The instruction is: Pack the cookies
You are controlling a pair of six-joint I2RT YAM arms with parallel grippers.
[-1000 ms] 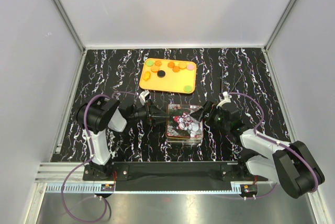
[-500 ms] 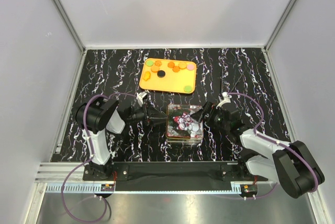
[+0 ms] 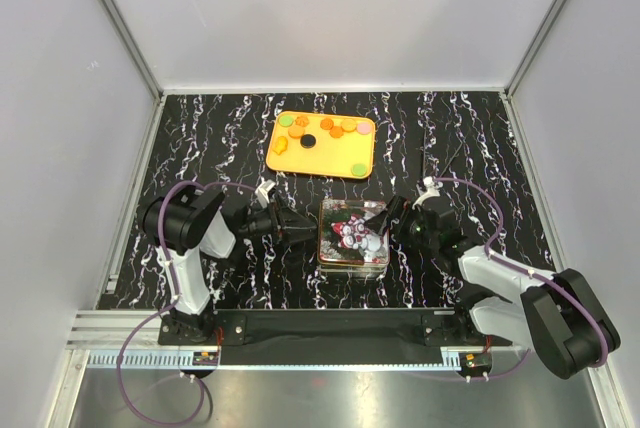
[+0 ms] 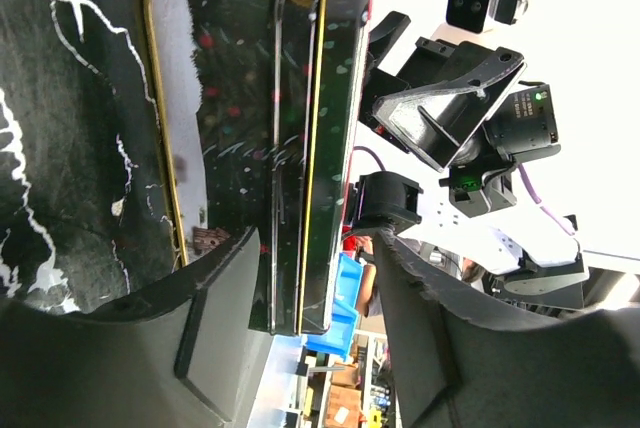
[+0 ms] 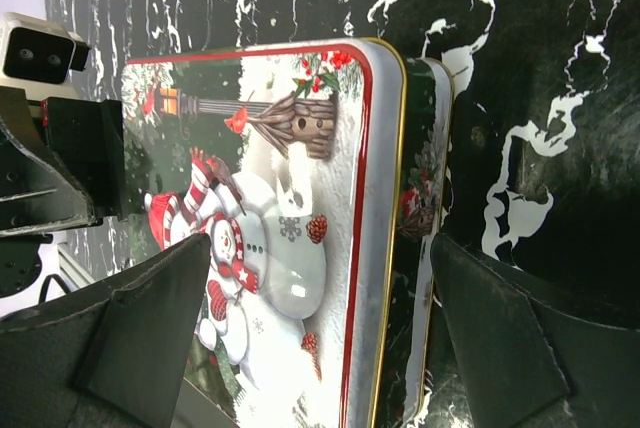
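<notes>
On the far side of the tabletop (image 3: pixel 450 138), the cookies (image 3: pixel 331 124) lie on an orange tray (image 3: pixel 330 155): several orange pieces, some green ones and one black disc, all loose and none of them packed. Nearer to the arms, well apart from the tray, stands a Christmas tin (image 3: pixel 352 233) with a snowman picture on its lid, and the lid is on. The left gripper (image 3: pixel 297 229) is at the left side of the tin and the right gripper (image 3: pixel 384 217) is at the right side, so the two face each other across it. In the left wrist view the jaws are apart, with the tin's side wall and the lid seam between them; I cannot tell for sure whether a finger touches the metal. In the right wrist view the jaws are also wide apart, one finger (image 5: pixel 150 328) over the lid picture and the other over the tabletop just beside the tin, and nothing is clamped. I judge that the step in hand is the opening of the tin, which must come before any cookie can go in. The next move probably calls for one arm to steady the body of the tin while the other catches the rim of the lid and lifts it straight up, without pushing the tin sideways.
</notes>
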